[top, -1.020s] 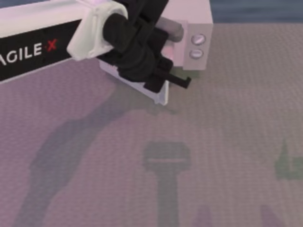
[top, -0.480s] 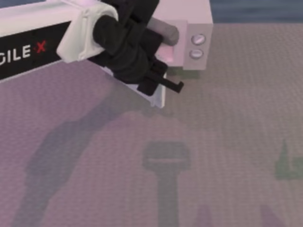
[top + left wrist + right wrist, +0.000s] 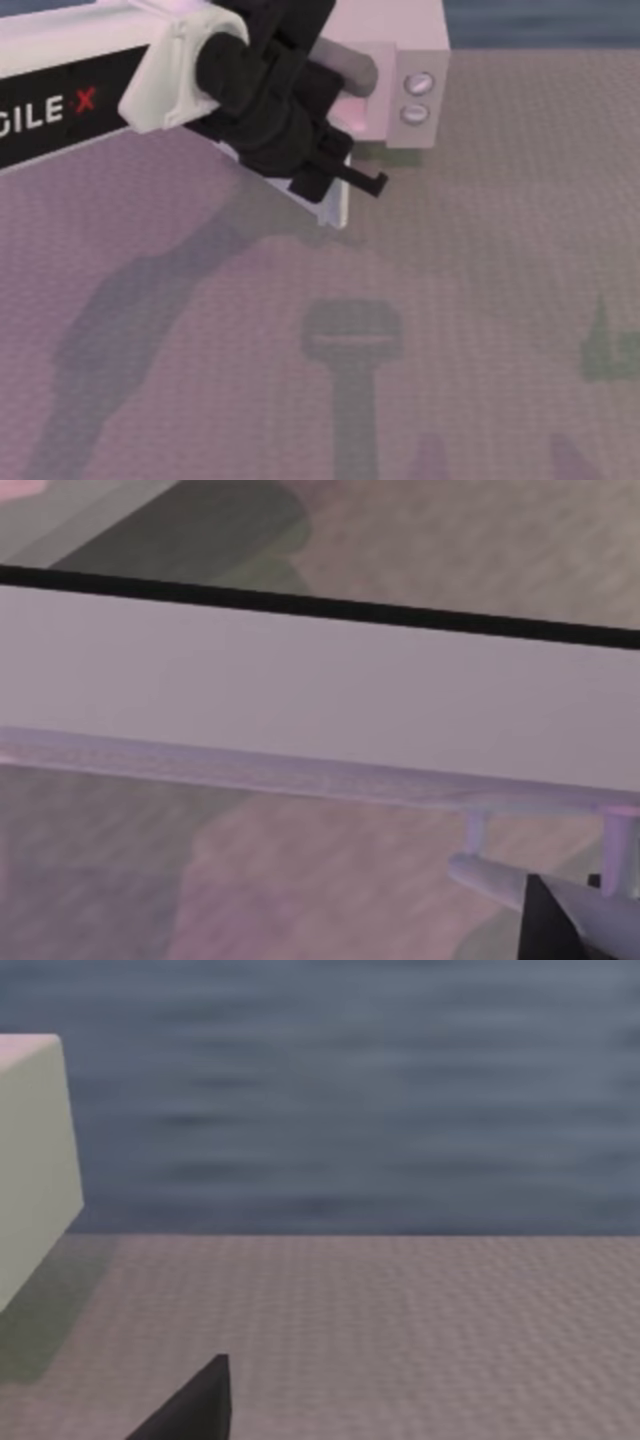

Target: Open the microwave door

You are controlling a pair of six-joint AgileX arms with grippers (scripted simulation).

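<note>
Woven mauve table (image 3: 480,300) w/ microwave (image 3: 400,40) at far edge; left hand (image 3: 335,175) at door (image 3: 335,205), grip can't tell.

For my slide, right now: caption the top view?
Left gripper at the edge of the microwave door, swung partly open from the microwave.

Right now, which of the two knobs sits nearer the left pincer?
The lower knob on the microwave: it sits below the upper knob, toward the left pincer at the opened microwave door.
</note>
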